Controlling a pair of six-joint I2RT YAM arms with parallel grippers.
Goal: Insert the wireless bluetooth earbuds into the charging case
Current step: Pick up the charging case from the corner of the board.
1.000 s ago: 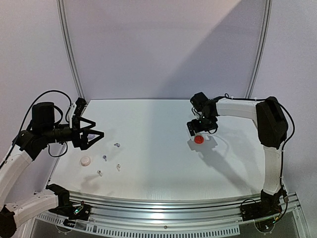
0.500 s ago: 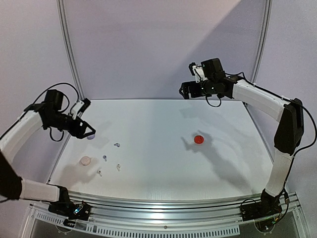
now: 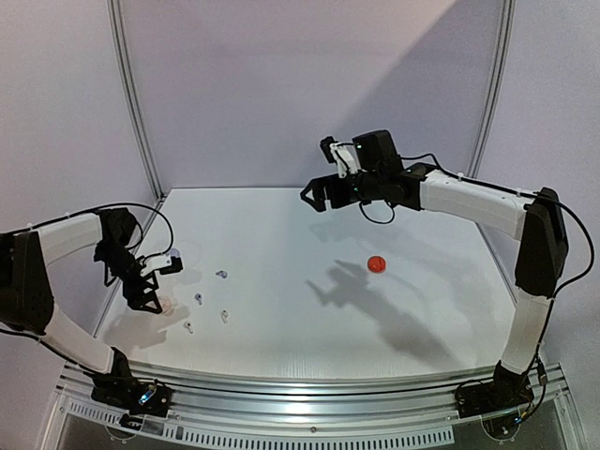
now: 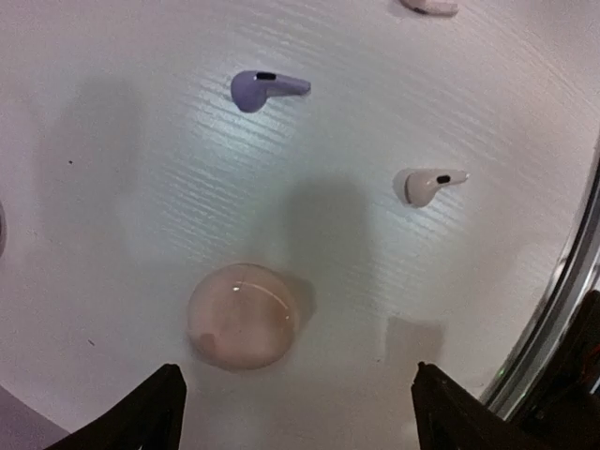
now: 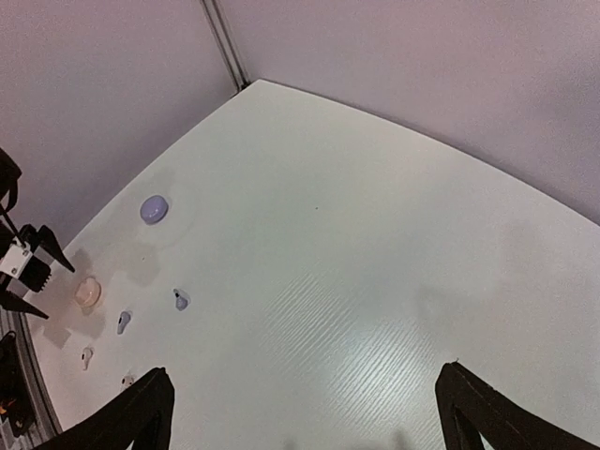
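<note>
Earbuds, four in view, all loose on the left part of the white tabletop (image 3: 281,234), none seated in a case. Each is a small smooth plastic bulb with a short stem, lying on its side.

- Lilac-grey earbud (image 4: 262,89): rounded head, stem pointing right in the left wrist view, a dark slot on the head.
- White earbud (image 4: 427,185): same shape, glossy, also with a dark slot. It lies near the tabletop's metal edge rail (image 4: 572,309).
- Third earbud (image 4: 429,6): pale, cut off by the top of the left wrist view.
- Fourth earbud (image 3: 221,275): greyish, farthest back of the group.

Pale pink case (image 4: 244,314): a low, glossy dome, round in outline and closed. It sits near the lilac-grey and white earbuds but apart from both. The tabletop around it shows a fine ribbed grain.

Left gripper (image 4: 295,417) hangs over the pale pink case with its black pointed fingers spread wide and nothing between them. We see no contact with the case.

Lilac case (image 5: 153,208): a small round dome, farther back along the left side.

Red case (image 3: 376,264): a small round disc, alone on the right half, well apart from the earbuds.

Right gripper (image 5: 305,417) is raised high above the back of the tabletop, its fingers spread apart and empty.
</note>
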